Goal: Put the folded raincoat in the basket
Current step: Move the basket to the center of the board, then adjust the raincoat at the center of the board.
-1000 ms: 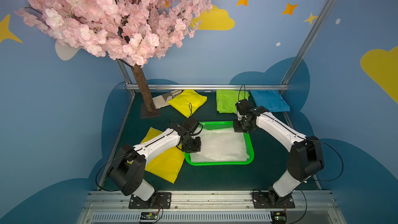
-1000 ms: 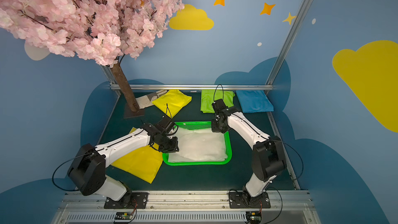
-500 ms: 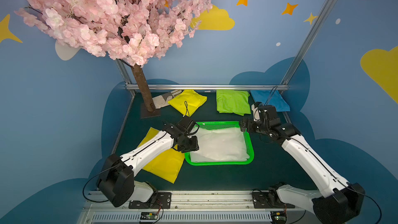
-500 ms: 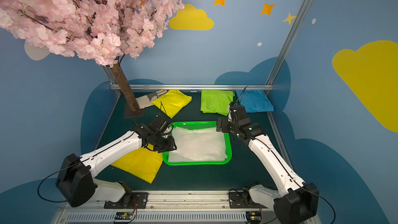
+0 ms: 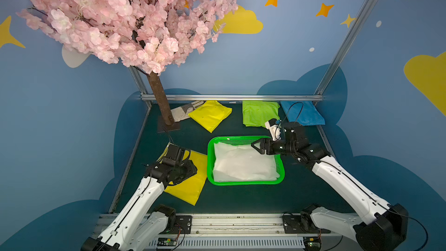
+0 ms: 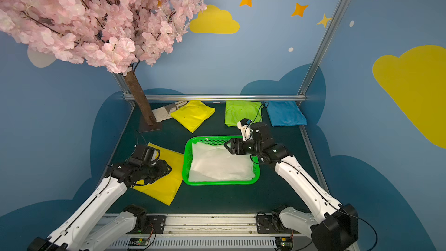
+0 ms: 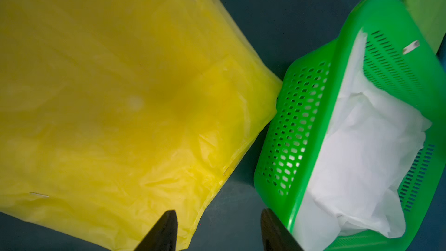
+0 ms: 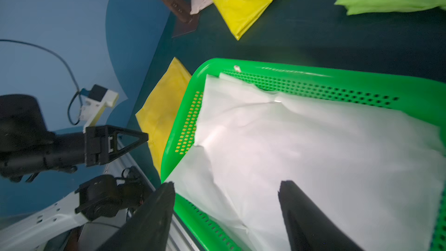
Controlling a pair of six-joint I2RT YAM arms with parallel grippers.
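Note:
The folded raincoat (image 5: 243, 165) (image 6: 219, 162) is white and lies flat inside the green basket (image 5: 243, 182) (image 6: 217, 182), filling most of it. My right gripper (image 5: 253, 146) (image 6: 225, 144) hangs open above the basket's far right part, pointing left. The right wrist view shows the right gripper (image 8: 226, 187) spread wide over the raincoat (image 8: 313, 153) and the basket (image 8: 337, 74), holding nothing. My left gripper (image 5: 194, 170) (image 6: 170, 169) is open, left of the basket. In the left wrist view the left gripper (image 7: 218, 216) is empty over dark table, with the basket (image 7: 322, 129) and the raincoat (image 7: 362, 153) beside it.
A yellow folded raincoat (image 5: 190, 184) lies left of the basket, partly under my left arm. Along the back lie a yellow one (image 5: 210, 114), a light green one (image 5: 259, 113), a blue one (image 5: 303, 115) and a beige cloth (image 5: 185, 113). A tree trunk (image 5: 160, 100) stands back left.
Both grippers have opened. The left one drew back from the basket's left edge to over the yellow raincoat. The right arm swung out and now points left over the basket.

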